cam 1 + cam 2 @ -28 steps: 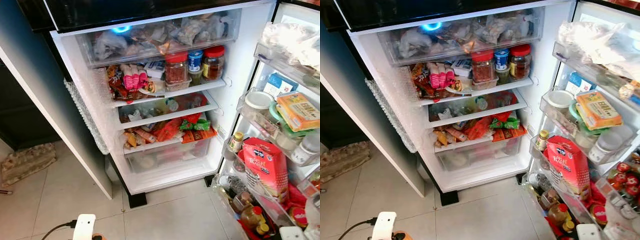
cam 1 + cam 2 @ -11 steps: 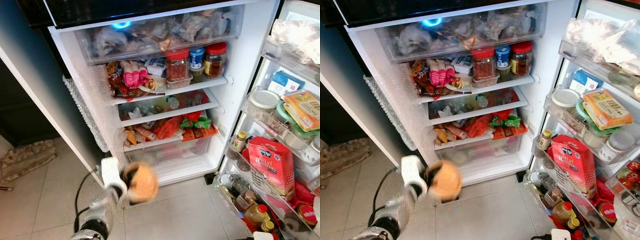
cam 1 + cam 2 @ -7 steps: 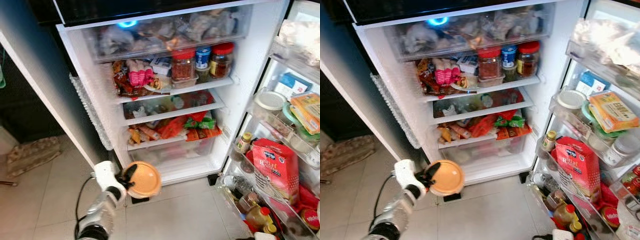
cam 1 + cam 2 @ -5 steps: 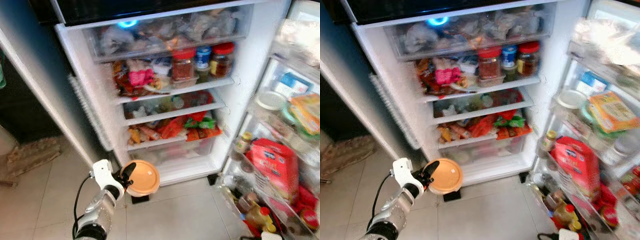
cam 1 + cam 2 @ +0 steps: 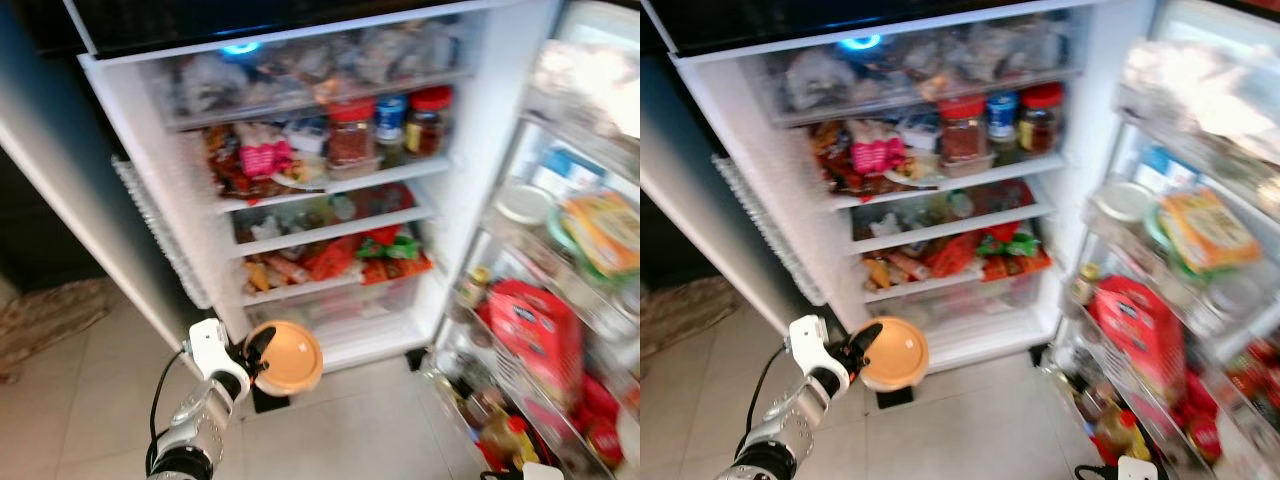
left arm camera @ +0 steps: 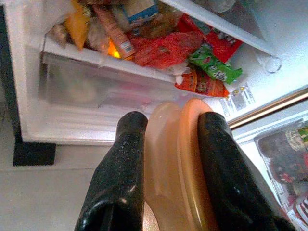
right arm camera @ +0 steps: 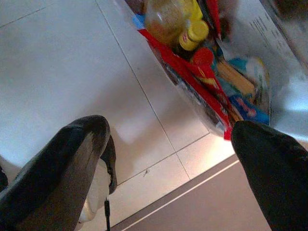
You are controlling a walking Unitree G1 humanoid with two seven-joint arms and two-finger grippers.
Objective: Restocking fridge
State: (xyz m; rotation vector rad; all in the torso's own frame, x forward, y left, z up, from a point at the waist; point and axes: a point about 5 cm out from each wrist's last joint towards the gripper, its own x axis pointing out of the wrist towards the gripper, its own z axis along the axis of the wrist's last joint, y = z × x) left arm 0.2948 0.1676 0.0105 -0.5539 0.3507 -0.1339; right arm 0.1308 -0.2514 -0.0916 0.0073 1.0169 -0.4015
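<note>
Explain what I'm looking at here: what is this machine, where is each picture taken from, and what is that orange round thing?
This is a humanoid robot standing before an open fridge. Two pictures come from cameras in its head, looking down and forward; the other two sit on its wrists and look along each gripper's black fingers. The left gripper is raised in front of the fridge's bottom drawer, shut on an orange container, which the left wrist view shows pinched edge-on between the fingers. The shelves are packed with jars and packets, and the door racks on the right are full too. The right gripper is open, above the tiled floor by the door's lowest rack.
</note>
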